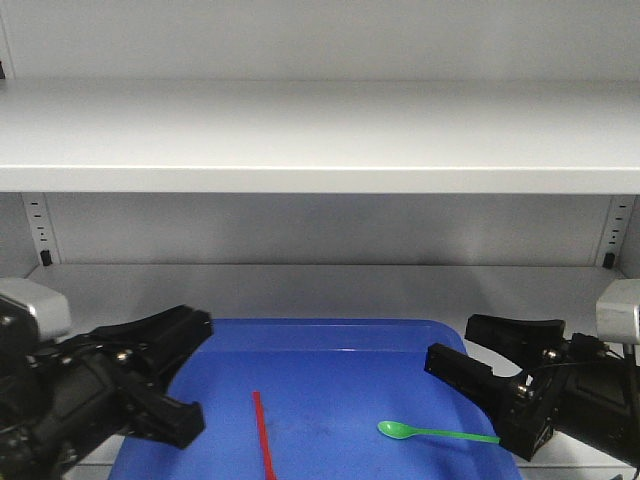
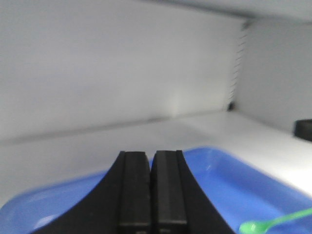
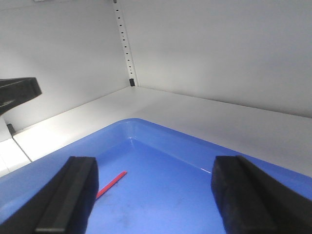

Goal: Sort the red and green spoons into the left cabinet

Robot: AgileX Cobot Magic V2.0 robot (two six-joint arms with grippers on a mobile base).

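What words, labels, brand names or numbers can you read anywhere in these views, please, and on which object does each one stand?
None: no readable text appears in any view.
The large blue rounded-corner plastic tray, the thin red plastic spoon and the bright green plastic spoon are unmarked.
The pale grey-white shelving unit shows only rows of holes in its perforated upright strips, not characters.
The black left gripper and black right gripper carry no visible markings.

You have one thin red plastic spoon (image 1: 264,436), one bright green plastic spoon (image 1: 436,432), one large blue rounded-corner tray (image 1: 330,360), two black grippers.
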